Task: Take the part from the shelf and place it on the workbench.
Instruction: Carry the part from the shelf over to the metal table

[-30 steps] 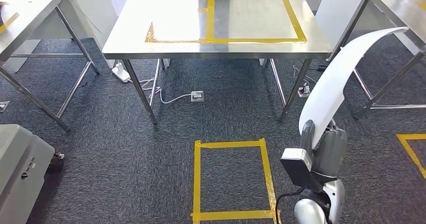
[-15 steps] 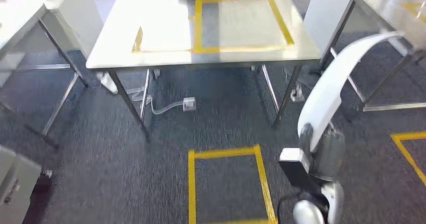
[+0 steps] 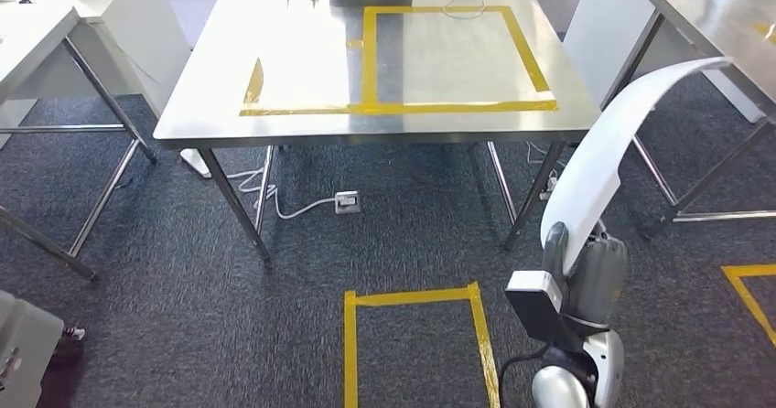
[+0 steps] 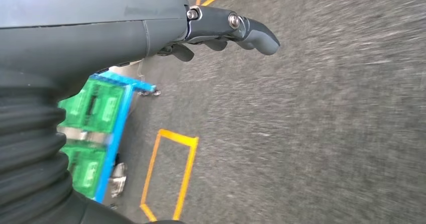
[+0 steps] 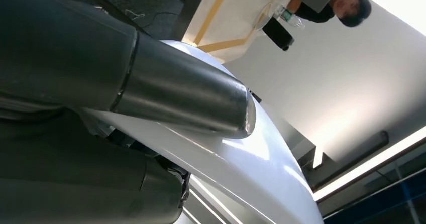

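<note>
The part [image 3: 604, 156] is a long, curved white panel. My right hand [image 3: 586, 275] grips its lower end at the lower right of the head view, and the panel rises up and to the right, over the carpet beside the workbench. In the right wrist view the white panel [image 5: 251, 169] lies between the thick thumb [image 5: 176, 98] and the fingers. The steel workbench [image 3: 302, 69] stands ahead, with a square of yellow tape [image 3: 369, 56] on its top. My left hand [image 4: 231, 28] hangs over the carpet, fingers loosely apart and holding nothing.
More steel tables stand at the left [image 3: 37, 24] and right [image 3: 723, 24]. A yellow tape rectangle [image 3: 350, 353] marks the carpet at my feet. A floor socket with a cable [image 3: 347, 202] lies under the workbench. A blue rack with green bins [image 4: 95, 118] stands behind.
The whole picture has shifted as the camera moved: the workbench now sits lower and shows more of its top. My right hand still holds the white panel the same way.
</note>
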